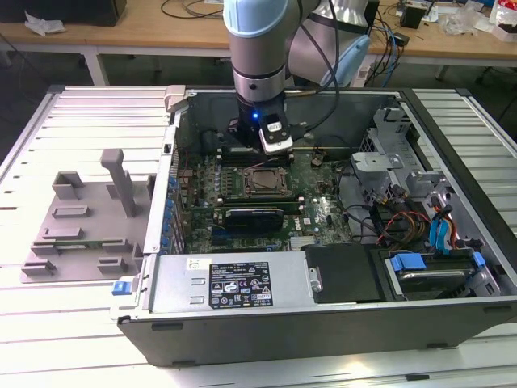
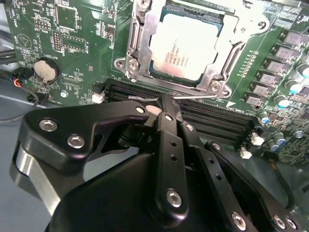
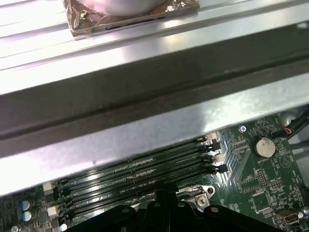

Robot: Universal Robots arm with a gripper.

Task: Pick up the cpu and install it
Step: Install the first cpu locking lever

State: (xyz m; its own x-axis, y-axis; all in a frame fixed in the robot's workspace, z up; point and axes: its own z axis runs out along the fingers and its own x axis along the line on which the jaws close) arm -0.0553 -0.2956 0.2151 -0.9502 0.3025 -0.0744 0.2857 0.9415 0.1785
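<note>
The cpu [image 2: 186,46], a flat square chip with a silvery top, lies inside the metal socket frame [image 2: 137,46] on the green motherboard [image 2: 77,53]; the exterior view shows the cpu [image 1: 263,181] in the middle of the open computer case. My gripper [image 2: 164,104] hangs just beside the socket, over the black memory slots [image 2: 217,118], apart from the chip. Its black fingers meet at the tip and appear shut with nothing between them. In the exterior view the gripper [image 1: 252,147] is just behind the socket, under the arm's wrist.
A grey tray [image 1: 81,218] lies on the slatted table at the exterior view's left. Around the board stand the case wall [image 3: 145,116], a power supply [image 1: 234,283], a drive cage [image 1: 428,271] and loose cables [image 1: 396,218]. A coin battery [image 3: 263,146] sits near the slots.
</note>
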